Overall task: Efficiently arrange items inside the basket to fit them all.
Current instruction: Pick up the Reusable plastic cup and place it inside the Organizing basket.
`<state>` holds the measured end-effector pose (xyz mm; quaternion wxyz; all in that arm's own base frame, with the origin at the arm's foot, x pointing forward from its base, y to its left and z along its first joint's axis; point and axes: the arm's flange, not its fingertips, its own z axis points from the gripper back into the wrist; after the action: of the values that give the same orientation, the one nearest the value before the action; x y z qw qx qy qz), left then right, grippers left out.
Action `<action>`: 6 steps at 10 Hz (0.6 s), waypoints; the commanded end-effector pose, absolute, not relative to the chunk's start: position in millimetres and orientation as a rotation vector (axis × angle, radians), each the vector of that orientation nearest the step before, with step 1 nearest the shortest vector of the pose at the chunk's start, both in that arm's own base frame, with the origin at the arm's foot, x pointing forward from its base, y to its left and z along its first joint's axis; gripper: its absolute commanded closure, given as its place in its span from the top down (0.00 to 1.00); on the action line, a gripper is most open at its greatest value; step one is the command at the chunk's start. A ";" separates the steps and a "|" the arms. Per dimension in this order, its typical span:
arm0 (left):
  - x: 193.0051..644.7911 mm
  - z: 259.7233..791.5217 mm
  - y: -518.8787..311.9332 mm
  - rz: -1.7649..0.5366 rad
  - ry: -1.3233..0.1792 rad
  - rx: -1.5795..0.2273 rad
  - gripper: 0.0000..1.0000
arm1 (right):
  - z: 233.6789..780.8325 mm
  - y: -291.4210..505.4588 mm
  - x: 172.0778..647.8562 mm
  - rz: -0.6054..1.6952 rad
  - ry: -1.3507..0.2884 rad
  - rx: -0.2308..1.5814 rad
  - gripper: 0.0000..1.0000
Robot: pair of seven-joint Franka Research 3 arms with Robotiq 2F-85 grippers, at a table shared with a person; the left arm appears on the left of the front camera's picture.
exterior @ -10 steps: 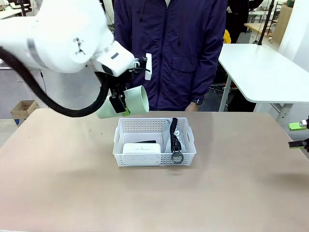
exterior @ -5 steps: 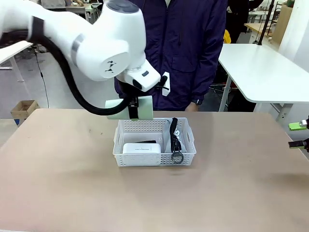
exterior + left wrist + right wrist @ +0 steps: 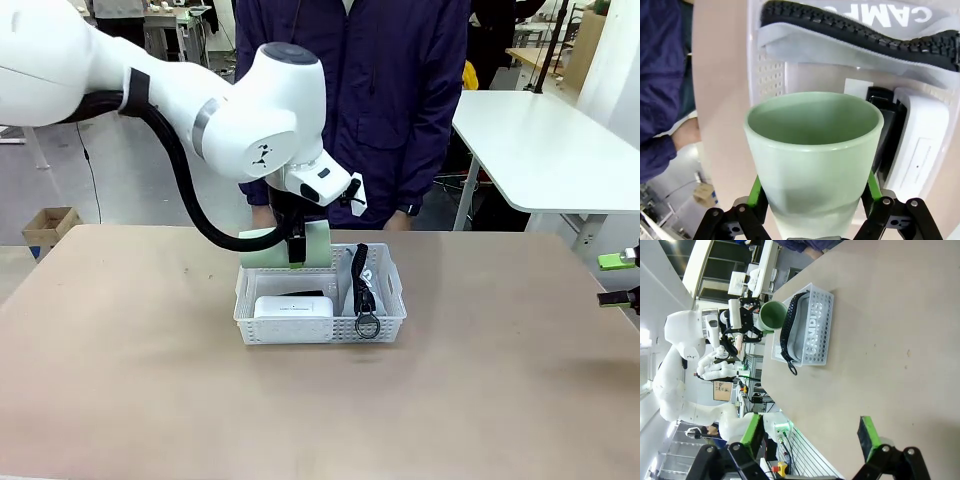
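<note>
Front view: left hand (image 3: 293, 252) clamps pale green cup (image 3: 300, 245) on its side over far left edge of white basket (image 3: 320, 322) on bench (image 3: 150, 380). White rounded box (image 3: 293, 306) near-left inside, black stapler-like object (image 3: 300, 294) behind it, grey CAMPUS pouch (image 3: 360, 285) upright at right.

Left wrist view: green fingers (image 3: 756, 192) grip cup (image 3: 814, 155) sides above basket (image 3: 767, 75).

Right wrist view: right hand (image 3: 810, 437) wide open, empty, well apart from basket (image 3: 812, 330).
</note>
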<state>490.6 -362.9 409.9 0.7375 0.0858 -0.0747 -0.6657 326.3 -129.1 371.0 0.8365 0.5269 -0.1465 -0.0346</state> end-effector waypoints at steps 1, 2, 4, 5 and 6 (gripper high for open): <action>494.3 403.2 -369.4 -1.469 -0.153 0.213 0.88 | 375.7 -127.5 326.2 -0.087 -0.311 1.129 1.00; 496.4 395.3 -370.1 -1.465 -0.144 0.215 0.88 | 375.7 -127.5 326.2 -0.087 -0.311 1.129 1.00; 502.4 384.6 -370.4 -1.467 -0.143 0.223 0.88 | 375.7 -127.5 326.2 -0.087 -0.311 1.129 1.00; 503.9 381.0 -371.9 -1.472 -0.138 0.207 0.88 | 375.7 -127.5 326.2 -0.087 -0.311 1.129 1.00; 504.0 378.9 -373.4 -1.480 -0.147 0.213 0.88 | 375.7 -127.5 326.2 -0.087 -0.311 1.129 1.00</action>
<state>500.6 -370.3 376.7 0.7310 0.0815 -0.0559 -0.6752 326.3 -129.0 371.0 0.8365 0.5269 -0.1465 -0.0346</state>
